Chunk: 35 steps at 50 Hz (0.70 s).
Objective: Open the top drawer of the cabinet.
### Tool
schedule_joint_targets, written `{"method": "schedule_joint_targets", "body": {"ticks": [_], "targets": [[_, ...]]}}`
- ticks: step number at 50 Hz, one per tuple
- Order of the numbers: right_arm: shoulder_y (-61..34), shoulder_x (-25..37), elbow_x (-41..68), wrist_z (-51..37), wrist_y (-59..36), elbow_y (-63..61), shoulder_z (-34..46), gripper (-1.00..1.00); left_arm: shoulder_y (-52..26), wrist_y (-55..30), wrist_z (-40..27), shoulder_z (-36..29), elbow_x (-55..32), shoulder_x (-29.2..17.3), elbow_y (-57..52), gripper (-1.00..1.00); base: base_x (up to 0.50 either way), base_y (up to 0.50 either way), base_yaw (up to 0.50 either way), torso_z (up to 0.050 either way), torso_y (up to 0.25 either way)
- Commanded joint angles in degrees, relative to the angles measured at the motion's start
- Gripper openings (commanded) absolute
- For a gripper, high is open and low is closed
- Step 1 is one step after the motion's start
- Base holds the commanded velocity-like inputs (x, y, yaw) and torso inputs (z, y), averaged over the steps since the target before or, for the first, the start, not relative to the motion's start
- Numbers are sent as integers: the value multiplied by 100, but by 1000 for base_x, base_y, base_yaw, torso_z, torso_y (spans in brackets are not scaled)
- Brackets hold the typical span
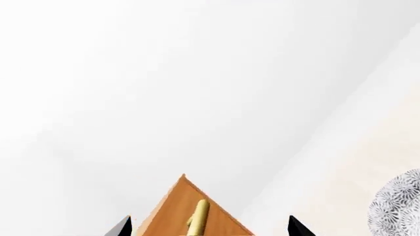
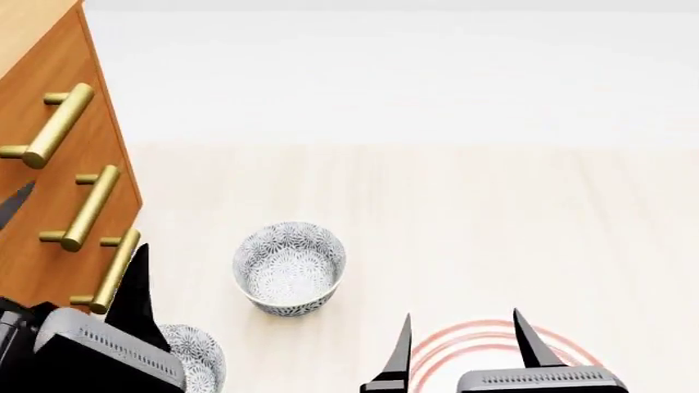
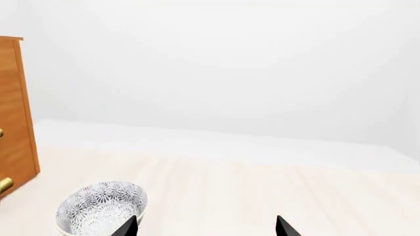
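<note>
The orange-brown cabinet (image 2: 44, 205) stands at the far left in the head view, its three drawers shut. The top drawer (image 2: 33, 86) carries the uppermost brass handle (image 2: 49, 123). My left gripper (image 2: 85, 217) is open in front of the cabinet's front, its fingers (image 2: 137, 286) spread to either side of the lower handles. In the left wrist view the left gripper (image 1: 210, 226) is open, with a brass handle (image 1: 198, 216) and a corner of the cabinet (image 1: 177, 196) between its fingertips, apart from them. My right gripper (image 2: 462, 327) is open and empty.
A patterned bowl (image 2: 290, 266) sits on the light table to the right of the cabinet. A second bowl (image 2: 195, 359) lies partly hidden behind my left gripper. A red-ringed plate (image 2: 492, 348) lies under my right gripper. The bowl (image 3: 98, 209) and the cabinet's side (image 3: 16, 113) show in the right wrist view.
</note>
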State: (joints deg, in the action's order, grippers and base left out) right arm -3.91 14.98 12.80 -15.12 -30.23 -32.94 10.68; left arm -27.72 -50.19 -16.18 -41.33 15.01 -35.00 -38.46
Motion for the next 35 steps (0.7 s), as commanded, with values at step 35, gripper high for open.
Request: {"method": "schedule_joint_targets", "body": {"ticks": [35], "targets": [[79, 144, -44, -99, 253, 215, 102, 100, -2559, 247, 928, -1386, 1199, 154, 3196, 100, 0, 0, 0, 0, 0]]}}
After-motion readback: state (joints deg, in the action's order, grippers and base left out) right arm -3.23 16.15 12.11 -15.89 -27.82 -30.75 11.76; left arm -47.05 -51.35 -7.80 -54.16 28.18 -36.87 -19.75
